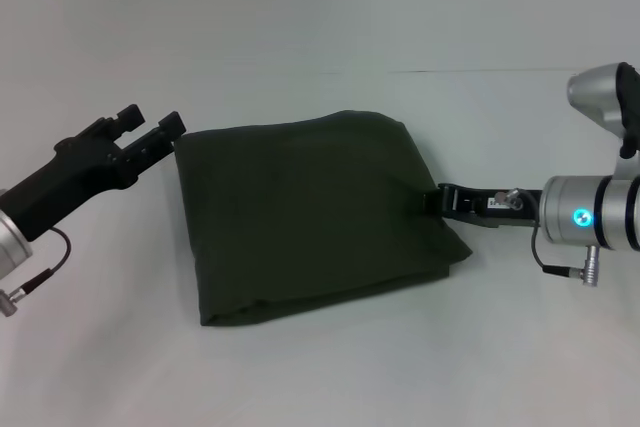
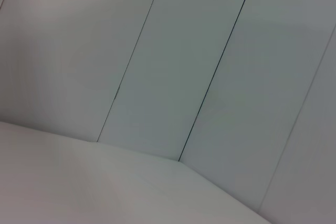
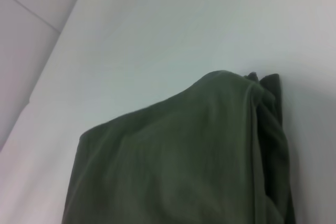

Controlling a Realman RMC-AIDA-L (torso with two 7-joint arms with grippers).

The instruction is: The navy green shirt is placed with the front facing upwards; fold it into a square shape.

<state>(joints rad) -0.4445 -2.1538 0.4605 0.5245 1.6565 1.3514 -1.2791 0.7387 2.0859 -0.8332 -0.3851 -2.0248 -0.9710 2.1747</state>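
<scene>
The navy green shirt [image 1: 310, 217] lies folded into a rough square in the middle of the white table, with its lettering and label hidden. My right gripper [image 1: 440, 201] is at the shirt's right edge, shut on the cloth, and creases run toward it. The shirt also fills the lower part of the right wrist view [image 3: 178, 166], with stacked fold edges on one side. My left gripper [image 1: 152, 120] is open and empty, just off the shirt's far left corner and not touching it. The left wrist view shows no shirt.
The white table [image 1: 320, 367] extends around the shirt on all sides. A seam line [image 1: 500, 70] crosses the table at the far right. The left wrist view shows only grey wall panels [image 2: 173, 66] above the table surface.
</scene>
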